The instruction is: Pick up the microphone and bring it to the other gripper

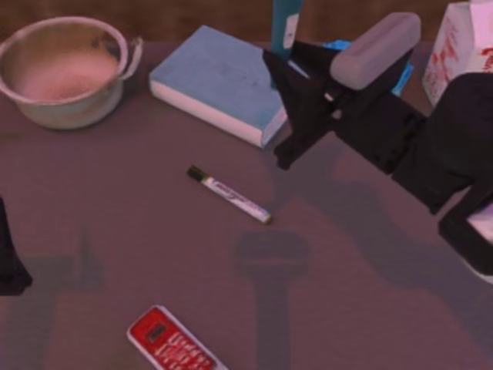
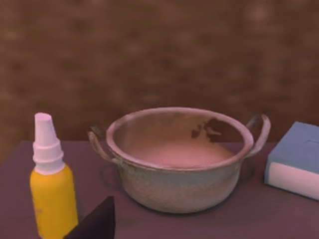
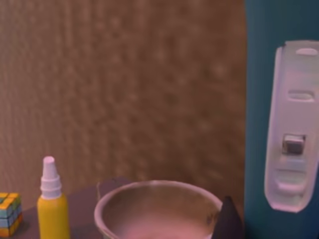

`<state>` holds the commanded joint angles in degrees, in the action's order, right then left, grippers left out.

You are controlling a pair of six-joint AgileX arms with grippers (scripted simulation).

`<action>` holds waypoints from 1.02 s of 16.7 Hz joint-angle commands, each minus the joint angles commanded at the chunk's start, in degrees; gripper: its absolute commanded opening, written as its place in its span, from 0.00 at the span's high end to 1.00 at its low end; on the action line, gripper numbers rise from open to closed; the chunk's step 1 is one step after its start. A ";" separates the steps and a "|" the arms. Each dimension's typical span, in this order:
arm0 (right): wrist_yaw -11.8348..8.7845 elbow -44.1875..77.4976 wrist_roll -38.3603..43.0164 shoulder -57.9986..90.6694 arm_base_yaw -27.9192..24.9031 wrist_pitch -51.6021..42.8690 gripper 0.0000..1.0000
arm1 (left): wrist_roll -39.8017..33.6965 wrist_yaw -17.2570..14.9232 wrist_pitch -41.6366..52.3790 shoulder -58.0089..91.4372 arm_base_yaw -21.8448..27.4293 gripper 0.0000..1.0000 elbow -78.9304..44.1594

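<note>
While the right gripper (image 1: 289, 116) carries the microphone (image 1: 286, 27) upright above the table's far edge, a weak hold is the main risk.
Its fingers seem closed on the teal handle, which fills the right side of the right wrist view with its white switch strip (image 3: 291, 149); how firmly, I cannot tell. A slip would drop it onto the blue book (image 1: 219, 81) just beside. Open table lies round the white marker (image 1: 229, 194), between the metal pot (image 1: 62, 69) and red calculator (image 1: 173, 343). The left gripper (image 1: 11, 262) waits at the left edge, fingers unreadable.
</note>
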<state>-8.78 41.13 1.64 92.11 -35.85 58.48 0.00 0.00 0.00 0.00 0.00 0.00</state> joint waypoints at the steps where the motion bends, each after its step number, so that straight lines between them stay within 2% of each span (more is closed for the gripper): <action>1: 0.08 0.10 -0.05 0.05 -0.08 0.05 1.00 | 0.00 0.00 0.00 0.00 0.00 0.00 0.00; 5: 0.09 0.11 -0.05 0.05 -0.09 0.05 1.00 | 0.01 -0.08 -0.03 0.09 0.04 0.00 -0.06; 8: 0.09 0.11 -0.05 0.05 -0.09 0.05 1.00 | 0.45 -3.07 -1.36 3.82 1.42 0.00 -2.55; 11: 0.09 0.11 -0.05 0.05 -0.09 0.05 1.00 | 1.27 -9.09 -4.47 13.06 4.03 0.00 -8.12; 17: 0.09 0.11 -0.05 0.05 -0.09 0.05 1.00 | 3.50 -24.72 -14.70 40.38 10.68 0.00 -24.79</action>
<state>-8.69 41.23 1.59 92.16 -35.94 58.53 3.50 -24.72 -14.70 40.38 10.68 -24.79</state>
